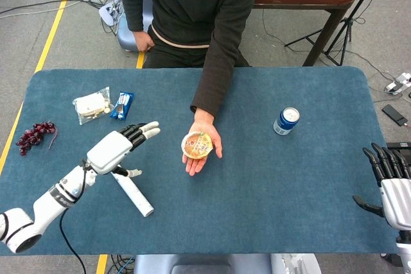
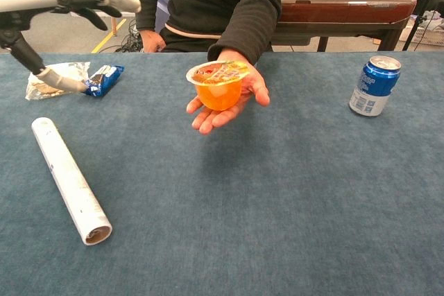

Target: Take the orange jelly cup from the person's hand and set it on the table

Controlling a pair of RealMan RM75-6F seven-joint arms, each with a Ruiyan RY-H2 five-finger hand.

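Observation:
An orange jelly cup (image 1: 196,145) (image 2: 218,87) with a printed foil lid sits on the person's upturned palm (image 1: 201,153) (image 2: 229,105), held above the middle of the blue table (image 1: 289,178). My left hand (image 1: 122,145) (image 2: 66,1) hovers open to the left of the cup, fingers spread and pointing toward it, a short gap away. My right hand (image 1: 388,181) rests open at the table's right edge, far from the cup; the chest view does not show it.
A white paper roll (image 1: 126,183) (image 2: 69,180) lies under my left arm. Snack packets (image 1: 93,105) (image 2: 59,77) and a blue wrapper (image 1: 122,104) sit at the back left, grapes (image 1: 35,135) at the left edge. A blue can (image 1: 286,120) (image 2: 373,85) stands right.

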